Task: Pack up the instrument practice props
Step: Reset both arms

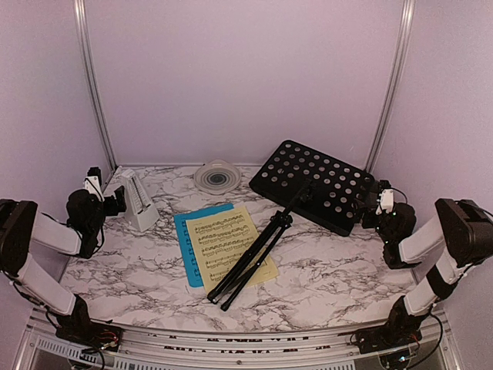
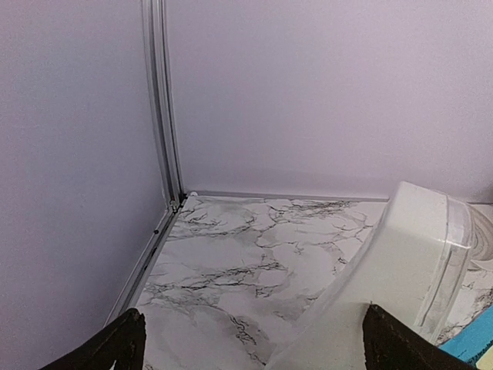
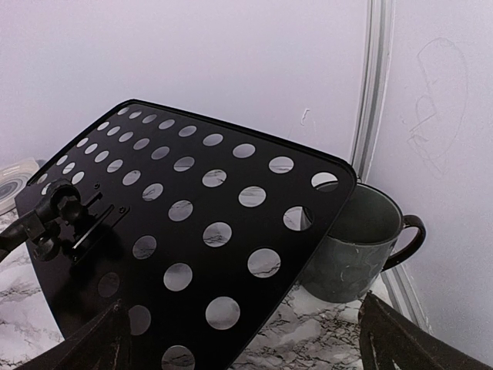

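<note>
Pale lilac walls [image 1: 246, 77], alu corner posts [image 1: 94, 85], white marble-look tabletop [image 1: 339, 270] w/ grey veins, soft even light

Mug [image 3: 360, 248] partly behind music stand [image 3: 235, 216]

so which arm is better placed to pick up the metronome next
Left. The left end effector, open, sits right beside the white metronome, which shows close in its wrist view. The right end effector is on the far side, at the music stand.
</note>
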You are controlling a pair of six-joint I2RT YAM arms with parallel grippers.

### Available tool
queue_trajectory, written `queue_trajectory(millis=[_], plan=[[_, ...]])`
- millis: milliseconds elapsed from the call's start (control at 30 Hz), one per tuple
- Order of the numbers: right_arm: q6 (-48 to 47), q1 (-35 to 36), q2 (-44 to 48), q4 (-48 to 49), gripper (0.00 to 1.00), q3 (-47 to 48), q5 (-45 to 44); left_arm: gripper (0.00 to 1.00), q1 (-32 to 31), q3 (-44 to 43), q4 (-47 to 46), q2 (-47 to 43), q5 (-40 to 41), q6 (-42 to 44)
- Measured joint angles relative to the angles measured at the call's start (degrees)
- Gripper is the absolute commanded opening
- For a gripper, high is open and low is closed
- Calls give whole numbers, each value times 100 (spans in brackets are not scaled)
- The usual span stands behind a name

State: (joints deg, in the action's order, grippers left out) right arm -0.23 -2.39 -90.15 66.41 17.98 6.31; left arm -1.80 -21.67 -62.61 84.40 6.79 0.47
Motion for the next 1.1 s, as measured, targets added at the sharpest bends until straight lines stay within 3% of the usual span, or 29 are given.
queue_trajectory(millis=[1100], plan=[[0, 0, 0, 2, 100, 0, 0, 99, -42, 0, -20, 0, 186, 0]])
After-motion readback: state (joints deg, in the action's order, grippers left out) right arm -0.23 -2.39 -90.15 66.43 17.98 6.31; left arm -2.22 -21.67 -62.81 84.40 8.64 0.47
